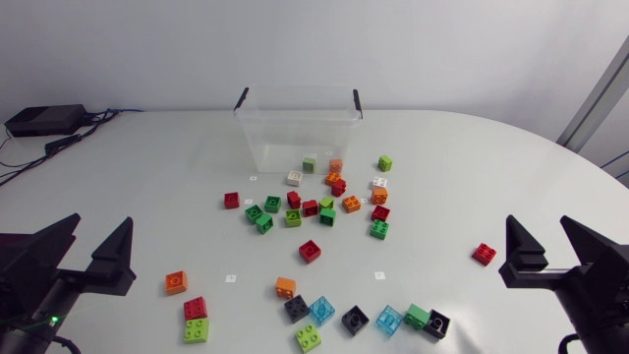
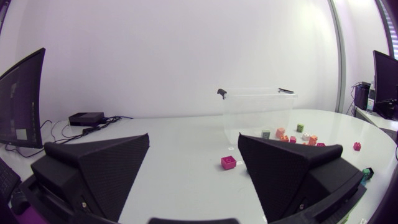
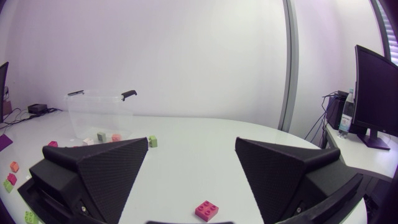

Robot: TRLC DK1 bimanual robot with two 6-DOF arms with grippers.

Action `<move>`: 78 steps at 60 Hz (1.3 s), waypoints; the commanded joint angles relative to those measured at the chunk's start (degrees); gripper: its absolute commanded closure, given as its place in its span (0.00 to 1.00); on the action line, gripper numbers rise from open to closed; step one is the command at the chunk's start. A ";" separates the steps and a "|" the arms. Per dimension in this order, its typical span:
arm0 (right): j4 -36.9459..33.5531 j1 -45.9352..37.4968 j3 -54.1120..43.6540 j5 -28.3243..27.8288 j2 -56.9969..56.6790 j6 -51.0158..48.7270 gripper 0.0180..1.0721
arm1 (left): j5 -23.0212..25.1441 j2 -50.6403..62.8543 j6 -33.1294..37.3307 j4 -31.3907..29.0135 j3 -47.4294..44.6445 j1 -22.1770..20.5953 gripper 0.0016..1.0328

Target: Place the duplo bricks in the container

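Black left gripper (image 1: 100,232) and right gripper (image 1: 539,232) gape wide, empty; the right should squarely straddle the lone red duplo brick (image 1: 484,254).

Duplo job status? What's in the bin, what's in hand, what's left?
Done: barely started. A green brick and an orange brick look to sit inside the container, seen through its wall. In hand: nothing; left gripper and right gripper are open, empty. Left: the rest, the cluster before the container, the near row, and a red brick by the right gripper.
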 commanded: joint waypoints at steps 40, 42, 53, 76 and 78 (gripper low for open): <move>0.97 1.62 -0.91 0.07 -0.47 1.63 0.04 | -0.59 -0.61 -1.67 -0.39 2.17 0.55 0.04; 0.88 1.97 -0.47 0.07 -0.47 1.98 0.04 | -0.67 -0.52 -1.58 -0.57 2.79 0.73 0.04; -0.08 2.14 2.52 0.16 -0.30 2.69 0.04 | -0.59 4.67 -1.23 -2.85 8.67 0.29 0.04; -0.52 2.32 11.14 0.78 12.89 3.30 0.05 | -0.59 34.81 -1.23 -11.90 25.81 -2.09 0.07; -0.52 2.41 12.10 1.22 14.56 3.65 0.05 | -0.59 37.54 -0.43 -14.01 28.10 -2.09 0.07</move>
